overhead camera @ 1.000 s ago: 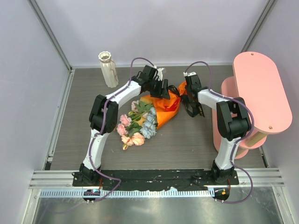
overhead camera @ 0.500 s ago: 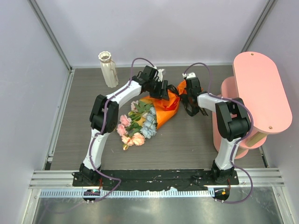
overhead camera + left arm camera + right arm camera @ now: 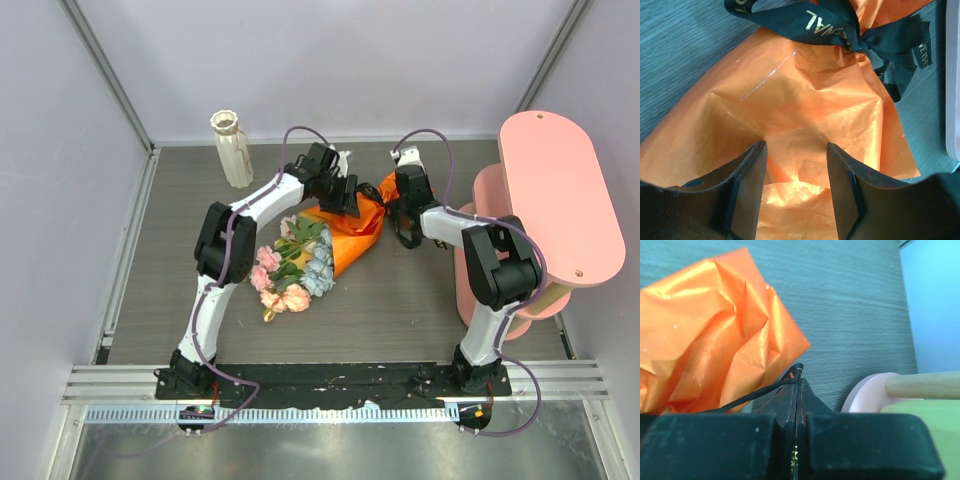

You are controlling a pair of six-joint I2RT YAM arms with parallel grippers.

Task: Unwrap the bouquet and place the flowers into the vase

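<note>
Here, left gripper (image 3: 796, 147): jaws closing around the bouquet (image 3: 350, 240), orange wrap bulging between them.
right gripper (image 3: 797, 385): clenched on black ribbon (image 3: 830, 30), beside the wrap's tip.

Bright, even overhead light; only soft shadows.
The top view is sharp, with faint shadow under the arms on the grey wood-grain bench (image 3: 400, 300). In the wrist views, glare streaks the crinkled orange paper cone (image 3: 805, 100), the gold-lettered black ribbon (image 3: 805, 20) reads crisp, and the right pincer (image 3: 798, 374) blurs near the lens.
</note>
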